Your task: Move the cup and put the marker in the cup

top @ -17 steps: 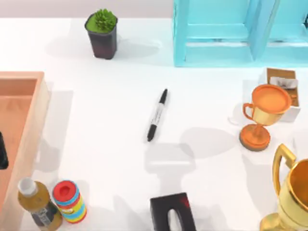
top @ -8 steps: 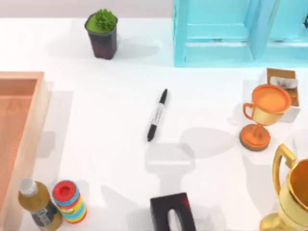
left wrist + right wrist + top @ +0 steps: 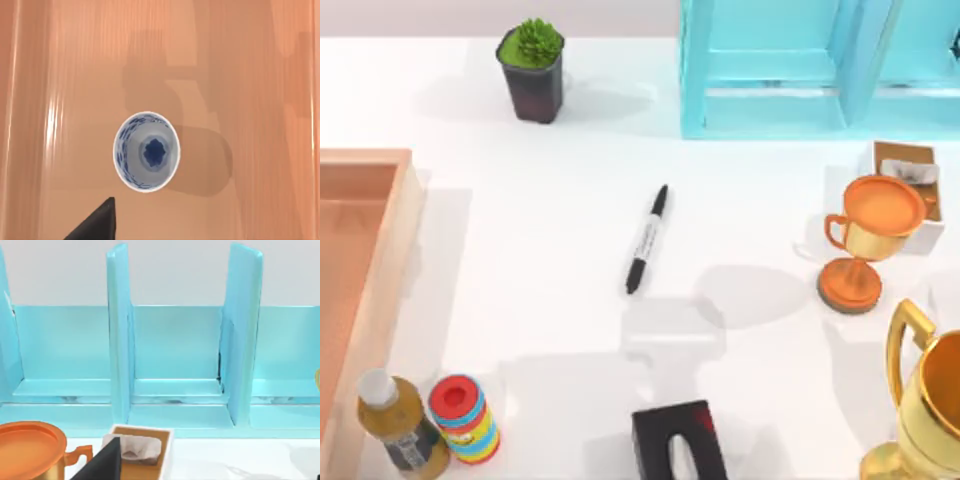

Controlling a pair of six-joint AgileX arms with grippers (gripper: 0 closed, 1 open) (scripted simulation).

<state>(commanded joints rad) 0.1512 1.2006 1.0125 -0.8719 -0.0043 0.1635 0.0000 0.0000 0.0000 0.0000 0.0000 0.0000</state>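
The cup, white with blue patterning inside, stands upright on the wooden floor of the tray in the left wrist view. My left gripper hovers above it, a dark tip showing just beside the cup's rim without touching it. The black marker with its pale label band lies flat on the white table near the middle of the top view, pointing slightly toward the back right. My right gripper is up by the blue rack, far from the marker.
The wooden tray fills the left side. A plant pot and blue rack stand at the back. An orange trophy, gold trophy and tissue box crowd the right. A bottle, striped can and black box line the front.
A dark part of my left arm at the top view's left edge over the tray has gone out of view. Shadows near the table's front have shifted. The marker has not moved.
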